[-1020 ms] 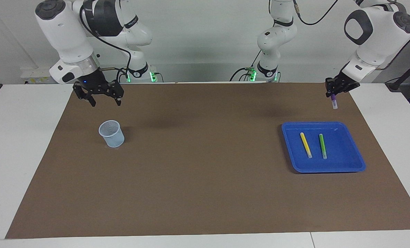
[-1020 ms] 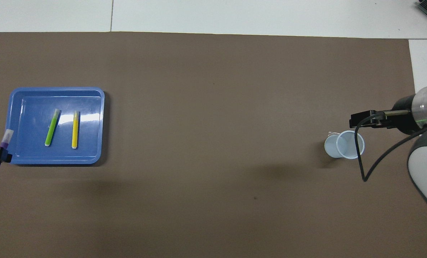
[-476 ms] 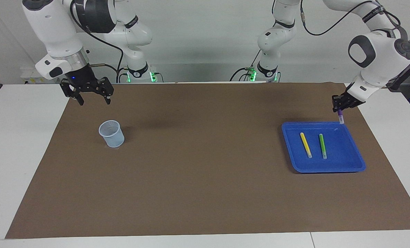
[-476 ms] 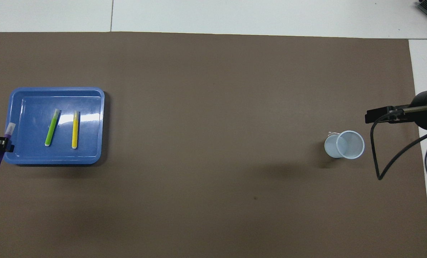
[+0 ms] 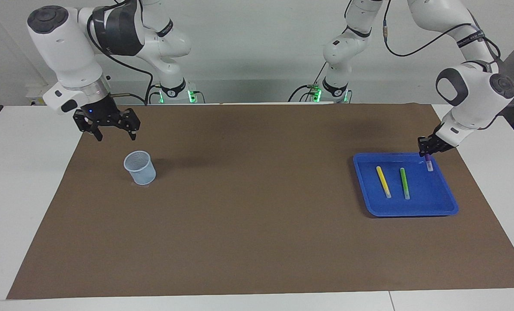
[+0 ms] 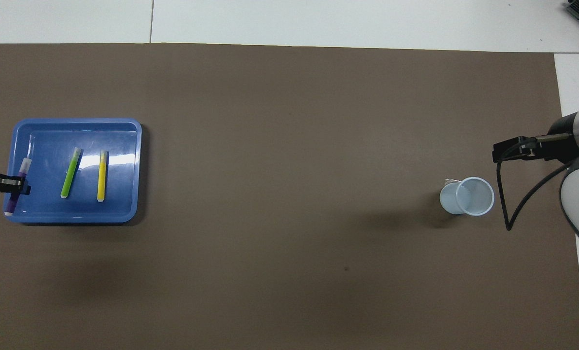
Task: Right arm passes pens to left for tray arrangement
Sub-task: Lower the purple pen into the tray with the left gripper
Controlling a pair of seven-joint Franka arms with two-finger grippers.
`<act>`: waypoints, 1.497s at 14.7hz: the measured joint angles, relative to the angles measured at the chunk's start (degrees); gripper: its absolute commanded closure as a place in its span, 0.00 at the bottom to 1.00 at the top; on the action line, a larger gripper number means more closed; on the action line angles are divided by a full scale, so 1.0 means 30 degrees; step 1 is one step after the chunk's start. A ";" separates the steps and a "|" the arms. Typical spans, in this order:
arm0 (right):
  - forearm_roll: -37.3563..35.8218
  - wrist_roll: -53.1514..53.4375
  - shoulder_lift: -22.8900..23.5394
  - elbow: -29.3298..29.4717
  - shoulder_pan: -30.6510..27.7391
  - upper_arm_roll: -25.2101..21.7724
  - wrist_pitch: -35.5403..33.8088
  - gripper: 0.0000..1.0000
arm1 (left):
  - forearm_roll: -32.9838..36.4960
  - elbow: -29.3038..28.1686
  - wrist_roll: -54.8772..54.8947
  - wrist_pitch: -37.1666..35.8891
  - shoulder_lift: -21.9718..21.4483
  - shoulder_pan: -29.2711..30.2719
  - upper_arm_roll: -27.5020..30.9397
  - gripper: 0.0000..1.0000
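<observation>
Black left tool (image 5: pixel 427 152) grips the purple pen (image 5: pixel 429 164) over the blue tray (image 5: pixel 412 209), beside the green pen (image 5: pixel 405 183) and yellow pen (image 5: pixel 383 182). Right tool (image 5: pixel 108 128) waits, spread wide, above the brown bench mat (image 5: pixel 257 224) near the pale-blue cup (image 5: pixel 140 168).

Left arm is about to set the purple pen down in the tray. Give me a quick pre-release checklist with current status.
1. left gripper shut on purple pen: ok.
2. Pen over blue tray, inside its rim: ok.
3. Pen lying on tray floor: cannot tell.
4. Clear of green pen and yellow pen: ok.
5. right gripper open, waiting above the mat near the cup: ok.
</observation>
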 measured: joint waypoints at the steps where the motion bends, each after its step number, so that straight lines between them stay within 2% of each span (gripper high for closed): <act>1: 0.0000 -0.0015 -0.0029 0.0034 0.0007 -0.0049 -0.0252 0.00 | 0.0011 -0.0006 -0.0003 0.0464 0.0396 0.0004 0.0004 1.00; 7: 0.0000 -0.0016 -0.0111 -0.0001 0.0015 -0.0130 -0.0486 0.00 | 0.0973 -0.0013 -0.0552 0.2987 0.2539 0.0090 0.0010 1.00; 13: -0.0006 -0.0016 -0.0113 0.0002 0.0019 -0.0158 -0.0145 0.00 | 0.1180 -0.0015 -0.0768 0.4719 0.3546 0.0123 0.0001 1.00; 16: -0.0007 -0.0017 -0.0113 0.0002 0.0018 -0.0178 -0.0155 0.00 | 0.2730 -0.0014 -0.0967 0.5355 0.3862 0.0124 0.0000 1.00; 17: -0.0007 -0.0017 -0.0113 -0.0002 0.0005 -0.0198 -0.0189 0.00 | 0.2949 -0.0013 -0.0987 0.5424 0.3903 0.0124 -0.0001 0.94; 18: -0.0008 -0.0017 -0.0112 -0.0012 -0.0010 -0.0231 -0.0214 0.00 | 0.3040 -0.0013 -0.0987 0.5458 0.3921 0.0124 -0.0013 0.80; 19: -0.0011 -0.0017 -0.0112 -0.0019 -0.0031 -0.0275 -0.0217 0.00 | 0.3095 -0.0013 -0.0987 0.5470 0.3936 0.0123 -0.0042 0.65; 21: -0.0017 -0.0017 -0.0113 -0.0020 -0.0178 -0.0336 -0.0218 0.00 | 0.3136 -0.0013 -0.0987 0.5520 0.3954 0.0123 -0.0097 0.27; 22: -0.0017 -0.0017 -0.0113 -0.0020 -0.0271 -0.0341 -0.0218 0.00 | 0.3147 -0.0012 -0.0987 0.5579 0.3954 0.0123 -0.0114 0.16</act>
